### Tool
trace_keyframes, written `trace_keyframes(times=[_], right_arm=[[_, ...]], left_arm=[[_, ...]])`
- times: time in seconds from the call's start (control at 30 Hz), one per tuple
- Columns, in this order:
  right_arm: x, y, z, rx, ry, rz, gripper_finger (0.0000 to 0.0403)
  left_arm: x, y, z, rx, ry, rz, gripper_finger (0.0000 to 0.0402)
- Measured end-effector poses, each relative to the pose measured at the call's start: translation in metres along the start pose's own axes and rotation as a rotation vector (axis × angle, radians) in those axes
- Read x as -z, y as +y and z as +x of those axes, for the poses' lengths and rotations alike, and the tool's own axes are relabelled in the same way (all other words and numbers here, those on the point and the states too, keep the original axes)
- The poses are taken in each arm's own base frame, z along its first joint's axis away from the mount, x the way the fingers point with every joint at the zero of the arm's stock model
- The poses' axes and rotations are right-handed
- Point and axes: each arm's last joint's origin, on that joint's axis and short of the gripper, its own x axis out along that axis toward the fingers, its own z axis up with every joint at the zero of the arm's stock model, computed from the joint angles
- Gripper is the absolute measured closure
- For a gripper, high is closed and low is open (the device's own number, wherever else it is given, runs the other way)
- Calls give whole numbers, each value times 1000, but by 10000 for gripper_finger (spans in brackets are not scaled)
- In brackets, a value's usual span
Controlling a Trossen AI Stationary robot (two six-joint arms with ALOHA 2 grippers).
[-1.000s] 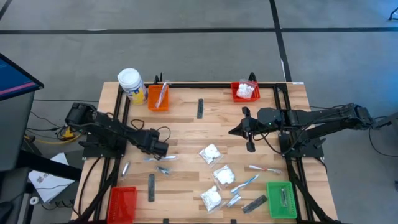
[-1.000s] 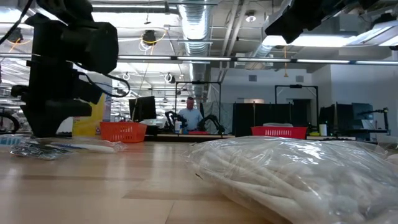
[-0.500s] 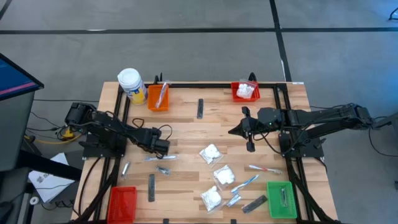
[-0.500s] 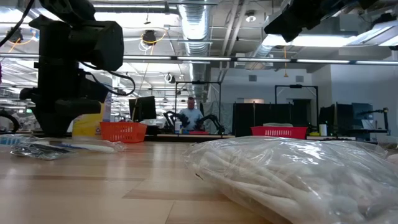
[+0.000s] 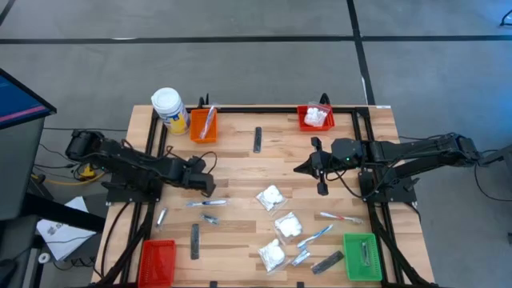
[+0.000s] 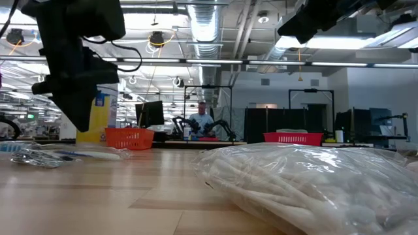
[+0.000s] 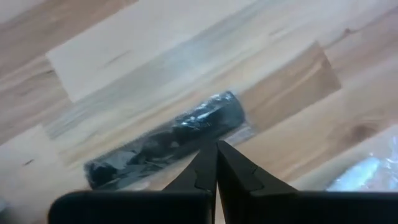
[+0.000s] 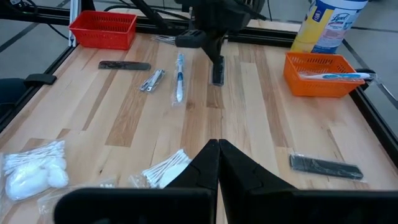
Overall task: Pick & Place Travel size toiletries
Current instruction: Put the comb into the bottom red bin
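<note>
Far edge: jar [image 5: 168,109] at the left corner, a bin [image 5: 203,125] just beside it holding a toothbrush [image 5: 210,118]; another bin [image 5: 315,118] toward the right holding a packet [image 5: 315,117].
Near edge: one bin [image 5: 157,261] left, one bin [image 5: 362,256] right.
Middle: three packets [image 5: 271,197] in a line toward the near edge.
Left arm: over the table's left side.
Right arm: over the right side.

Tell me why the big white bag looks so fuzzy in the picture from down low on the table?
In the low view, the white puffy packet lies very close to the camera, so it fills the foreground and looks soft, while the ceiling lights glare bright behind it. In the left wrist view, the dark wrapped bar is blurry too. The high view is evenly lit and sharp.
</note>
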Motion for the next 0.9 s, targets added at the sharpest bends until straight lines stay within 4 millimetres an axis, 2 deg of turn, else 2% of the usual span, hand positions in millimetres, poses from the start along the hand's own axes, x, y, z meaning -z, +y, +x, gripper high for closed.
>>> trace_keyframes(times=[0.3, 0.47, 0.67, 0.9], right_arm=[[0, 0, 0, 0, 0, 0, 402], [0, 0, 0, 0, 0, 0, 402], [0, 0, 0, 0, 0, 0, 402], [0, 0, 0, 0, 0, 0, 402]], left_arm=[[9, 20, 19, -173, 62, -14, 401], [12, 28, 27, -201, 80, -48, 401], [15, 31, 37, -162, 66, -73, 401], [12, 26, 39, -104, 33, -77, 401]])
